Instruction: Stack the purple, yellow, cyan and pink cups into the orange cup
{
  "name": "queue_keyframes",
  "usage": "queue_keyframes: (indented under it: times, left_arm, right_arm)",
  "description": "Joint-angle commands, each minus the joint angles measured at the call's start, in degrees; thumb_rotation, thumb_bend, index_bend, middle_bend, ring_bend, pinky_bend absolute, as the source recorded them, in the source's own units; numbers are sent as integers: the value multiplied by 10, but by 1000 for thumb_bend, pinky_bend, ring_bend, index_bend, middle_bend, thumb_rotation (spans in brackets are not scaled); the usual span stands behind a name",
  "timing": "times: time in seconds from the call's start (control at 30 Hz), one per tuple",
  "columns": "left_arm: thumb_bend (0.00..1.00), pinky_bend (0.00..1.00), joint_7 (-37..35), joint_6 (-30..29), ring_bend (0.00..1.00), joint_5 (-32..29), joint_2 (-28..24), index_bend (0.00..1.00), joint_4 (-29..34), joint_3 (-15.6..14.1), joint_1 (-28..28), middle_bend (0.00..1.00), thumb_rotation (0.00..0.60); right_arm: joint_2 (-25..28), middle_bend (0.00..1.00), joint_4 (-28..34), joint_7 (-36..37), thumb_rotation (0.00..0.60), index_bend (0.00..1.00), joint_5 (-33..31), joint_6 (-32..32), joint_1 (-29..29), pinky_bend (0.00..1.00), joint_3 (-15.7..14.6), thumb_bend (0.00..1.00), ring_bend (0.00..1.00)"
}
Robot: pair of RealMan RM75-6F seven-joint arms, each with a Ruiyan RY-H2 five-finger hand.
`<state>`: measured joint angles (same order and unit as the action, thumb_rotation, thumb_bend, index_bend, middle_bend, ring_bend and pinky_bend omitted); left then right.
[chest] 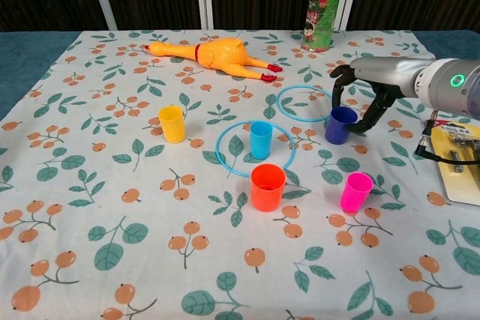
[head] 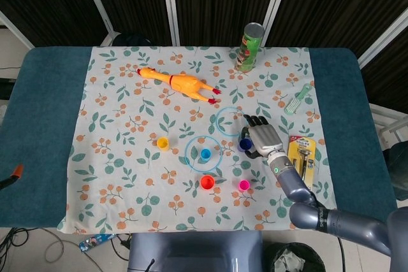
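Note:
My right hand [head: 262,139] [chest: 369,89] wraps around the purple cup [head: 243,144] [chest: 339,125], which stands upright on the cloth right of centre. Its fingers curl over the cup's far-left side and the thumb presses its right side. The orange cup [head: 207,182] [chest: 268,186] stands near the front centre, with the pink cup [head: 244,185] [chest: 355,192] to its right. The cyan cup [head: 205,153] [chest: 261,139] stands inside a blue ring behind the orange one. The yellow cup [head: 163,143] [chest: 172,124] is off to the left. My left hand is off the cloth at the far left.
A rubber chicken [head: 182,83] [chest: 221,56] lies at the back left. A green chips can [head: 249,47] [chest: 324,5] stands at the back. A second blue ring [head: 228,120] [chest: 304,103] lies by the purple cup. A razor pack [head: 305,157] [chest: 457,159] and a green brush [head: 298,99] lie to the right.

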<state>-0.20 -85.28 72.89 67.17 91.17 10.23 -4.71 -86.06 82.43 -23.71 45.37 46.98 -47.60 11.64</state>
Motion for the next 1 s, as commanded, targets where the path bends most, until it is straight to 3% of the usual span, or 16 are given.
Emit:
queue_keyframes:
  times: [0.03,0.33,0.63,0.8,1.0]
  left_arm:
    - [220,0,0,0,0,0,0,27,1,0,0,0,600]
    - [220,0,-1,1,0,-2,-1,27,1,1,0,0,600]
    - [220,0,-1,1,0,-2,-1,27,2,1,0,0,600]
    - [220,0,-1,1,0,-2,-1,27,2,0,0,0,600]
    - [219,0,-2,-1,0,0,-2,27,4,0,1,0,600]
  right_arm:
    - [-2,0,-3,2,600,484,2,1,-1,75,-1,419,0]
    - [12,0,21,13,600,488,18,10,-4,77,8,420,0]
    - [92,0,158,17,600,488,60,50,12,77,20,421,0]
    - [130,0,253,18,600,488,121,85,39,77,0,420,0]
    - [123,0,283,5,600,488,208,125,64,77,-38,420,0]
